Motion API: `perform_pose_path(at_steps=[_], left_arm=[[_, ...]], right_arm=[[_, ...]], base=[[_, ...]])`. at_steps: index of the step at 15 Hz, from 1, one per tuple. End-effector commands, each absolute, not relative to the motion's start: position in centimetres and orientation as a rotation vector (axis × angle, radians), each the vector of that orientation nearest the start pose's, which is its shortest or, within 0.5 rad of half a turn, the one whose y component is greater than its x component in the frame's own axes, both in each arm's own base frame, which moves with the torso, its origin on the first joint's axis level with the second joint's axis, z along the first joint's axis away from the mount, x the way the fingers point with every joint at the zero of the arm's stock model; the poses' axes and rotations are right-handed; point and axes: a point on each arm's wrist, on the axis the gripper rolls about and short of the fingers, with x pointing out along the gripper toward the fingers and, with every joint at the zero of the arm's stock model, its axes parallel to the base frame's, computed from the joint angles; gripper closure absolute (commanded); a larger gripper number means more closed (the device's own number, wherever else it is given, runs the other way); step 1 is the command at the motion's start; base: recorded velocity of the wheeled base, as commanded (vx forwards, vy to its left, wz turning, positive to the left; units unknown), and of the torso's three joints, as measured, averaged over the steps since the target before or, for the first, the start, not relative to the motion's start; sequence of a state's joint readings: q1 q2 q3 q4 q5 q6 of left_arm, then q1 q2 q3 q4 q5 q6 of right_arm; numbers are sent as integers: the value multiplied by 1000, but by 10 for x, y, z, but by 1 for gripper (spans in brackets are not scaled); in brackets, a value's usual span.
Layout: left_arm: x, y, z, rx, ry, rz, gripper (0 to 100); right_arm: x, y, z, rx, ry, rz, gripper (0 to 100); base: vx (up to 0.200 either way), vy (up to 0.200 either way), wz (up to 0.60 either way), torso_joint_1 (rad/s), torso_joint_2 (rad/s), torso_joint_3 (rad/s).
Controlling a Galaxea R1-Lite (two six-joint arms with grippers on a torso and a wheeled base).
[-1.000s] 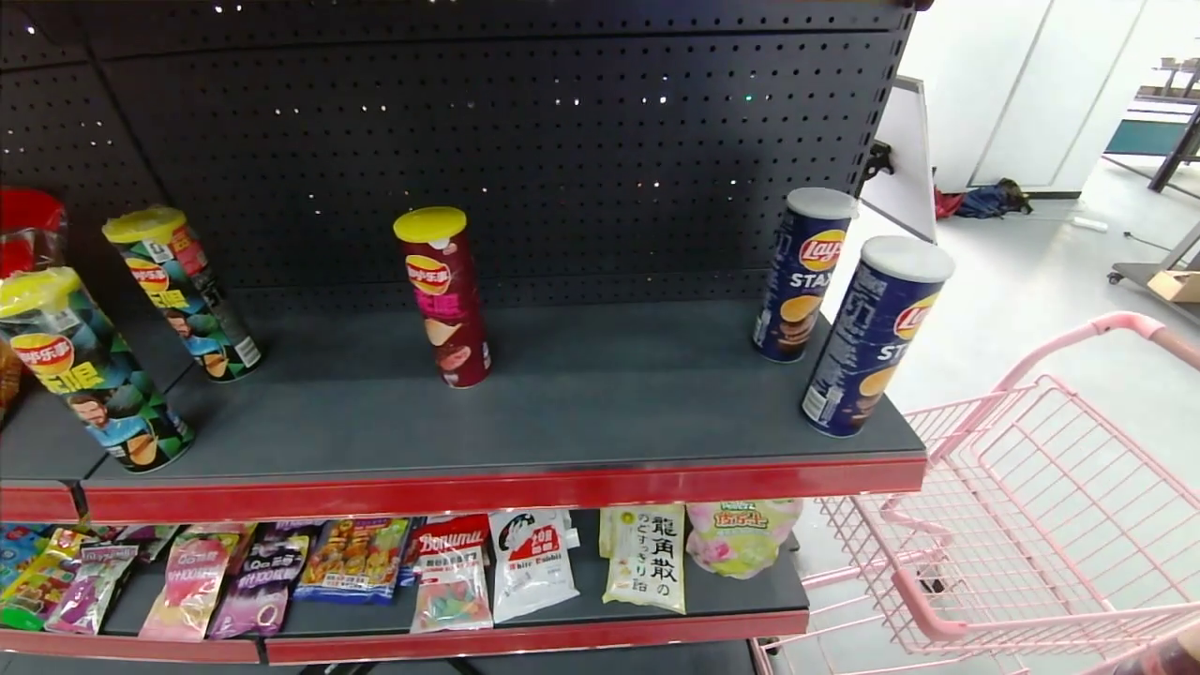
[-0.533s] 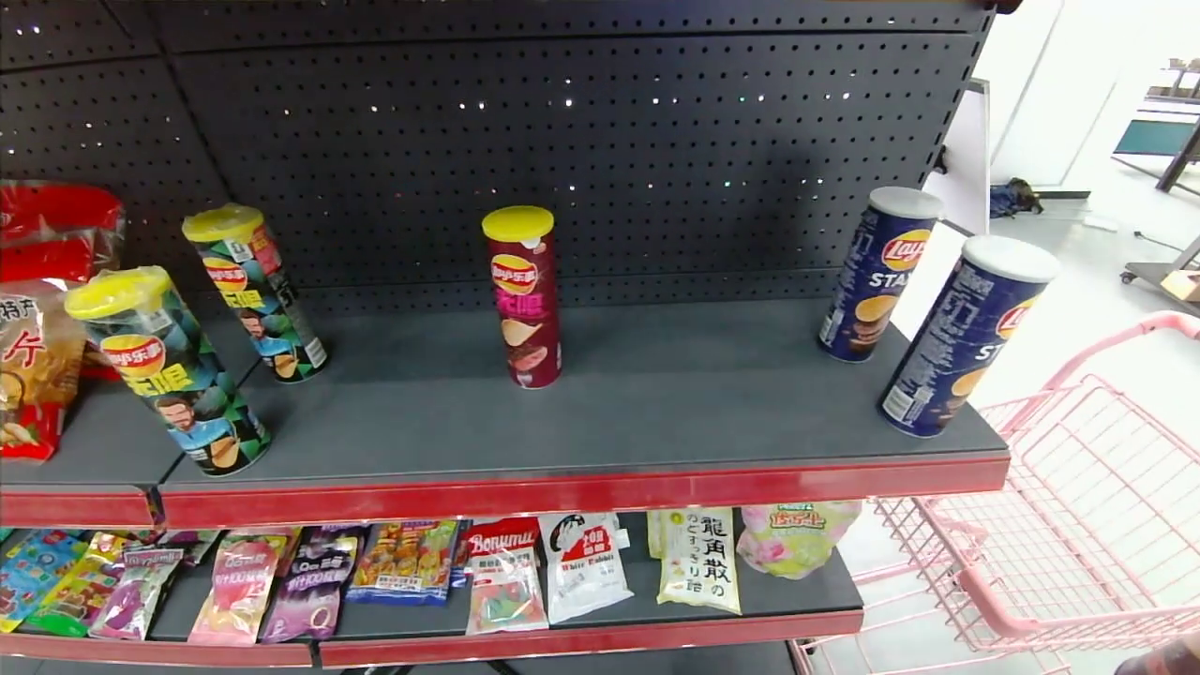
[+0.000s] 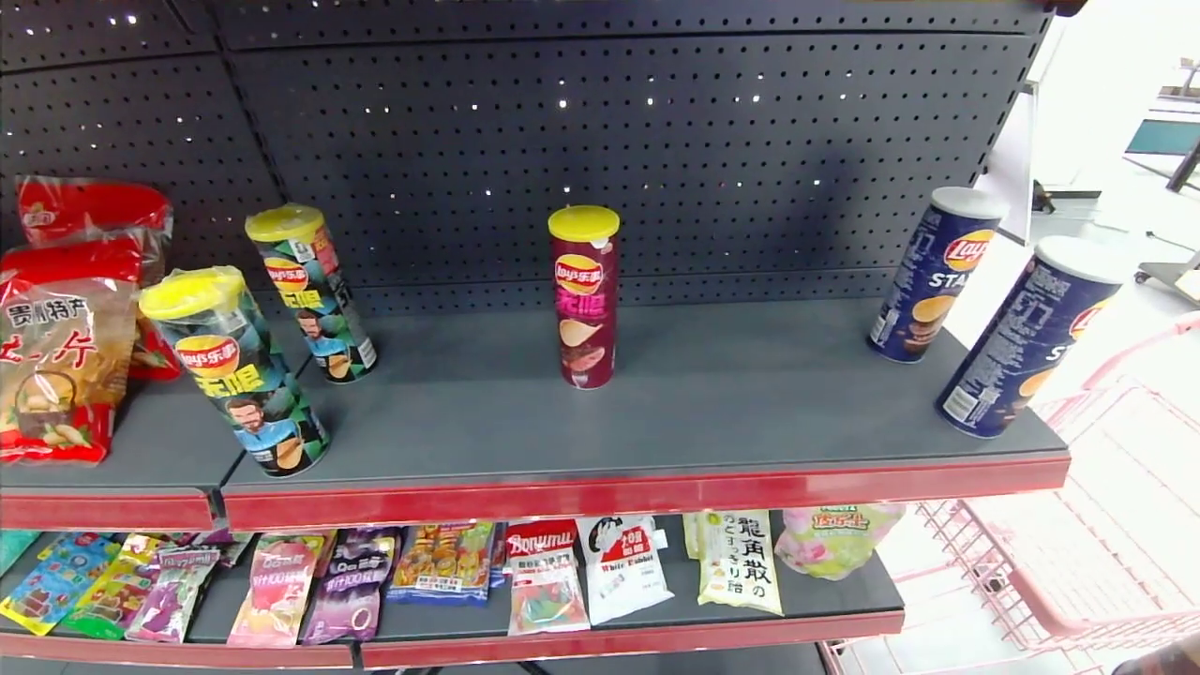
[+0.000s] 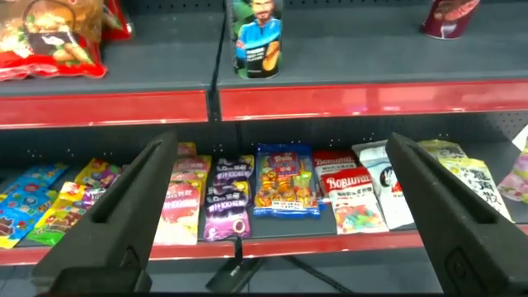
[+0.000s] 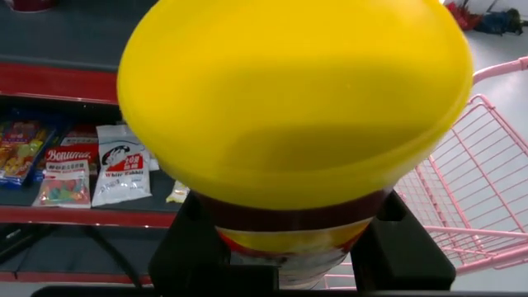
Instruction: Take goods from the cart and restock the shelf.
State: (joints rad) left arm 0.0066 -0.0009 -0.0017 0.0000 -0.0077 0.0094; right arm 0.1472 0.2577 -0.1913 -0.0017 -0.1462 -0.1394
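Left fingers [image 4: 124, 214]: wide, empty, facing the packs [image 4: 285, 177] on the lower level. Risk: they catch the red lip [image 4: 330, 99] if that arm lifts blind.

Shelf [image 3: 731, 394], left to right: red bags [image 3: 66, 328], 2 green cans [image 3: 234, 375], 1 maroon can [image 3: 583, 300], 2 blue cans [image 3: 928, 277]. There are wide gaps on both sides of the maroon can, so room isn't the issue.

Right fingers [image 5: 194, 247]: clamped on the body of the held can [image 5: 297, 239], beside the cart [image 5: 487, 190], apparently below the top level. Its yellow lid [image 5: 293, 99] blocks most of that wrist view, so the base could clip the lip, or land tilted and topple. An approach from the right passes the front blue can, which stands close to the corner edge. A nudge would likely drop it toward the cart.
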Motion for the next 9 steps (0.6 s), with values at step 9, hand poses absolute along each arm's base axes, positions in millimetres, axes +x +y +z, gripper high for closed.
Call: perform_pose_path(at_steps=[9], left_arm=[[-23,0,76,9,-2,-2,0]], right_arm=[[-9,-5,131,-149,65,6,100]], base=[[133,0,0,1,2,2]])
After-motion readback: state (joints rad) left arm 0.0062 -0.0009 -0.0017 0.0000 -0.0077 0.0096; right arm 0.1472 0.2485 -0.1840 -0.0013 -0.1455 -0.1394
